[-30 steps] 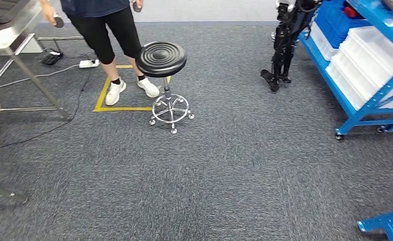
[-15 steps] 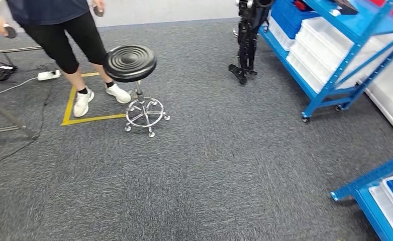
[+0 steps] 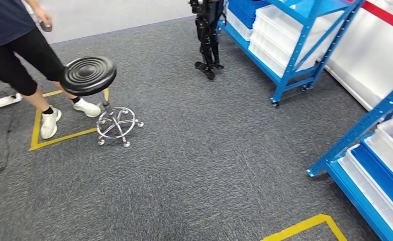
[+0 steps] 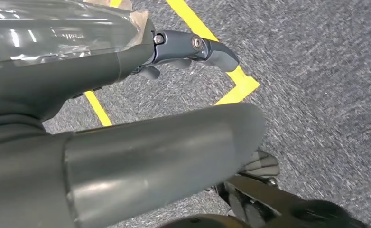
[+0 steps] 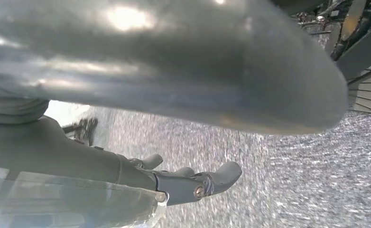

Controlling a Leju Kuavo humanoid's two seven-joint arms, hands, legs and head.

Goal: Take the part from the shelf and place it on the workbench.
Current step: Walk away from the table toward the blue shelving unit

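Head view, looking down on grey carpet (image 3: 209, 165). At upper right stands a blue steel shelf on castors (image 3: 305, 50) loaded with white plastic bins (image 3: 280, 30); a second blue steel shelf (image 3: 370, 165) with white and blue trays enters from the lower right corner. At upper left we see a black round stool on a chromed castor base (image 3: 91, 78), and beside it a person in dark clothes and white shoes (image 3: 18, 50) standing over a yellow tape outline (image 3: 48, 135). A black humanoid robot (image 3: 208, 35), its legs in view, stands by the end of the upper shelf, at top centre. Another yellow tape corner (image 3: 310, 226) marks the floor at the bottom edge.

In the left wrist view, the left hand (image 4: 193, 50) hangs over carpet and yellow tape; its fingers (image 4: 217, 50) are apart and lightly bent, with nothing between them. In the right wrist view, the right hand (image 5: 193, 183) is likewise empty, fingers apart, above bare carpet.

We cannot make out the part itself; we judge that it lies somewhere on one of the shelves, too small or hidden among the bins to identify. No surface for the delivery is in frame.

We judge the task to be at its start: neither hand carries anything, and the approach to the shelf, the pick-up, the carry and the placing all remain.
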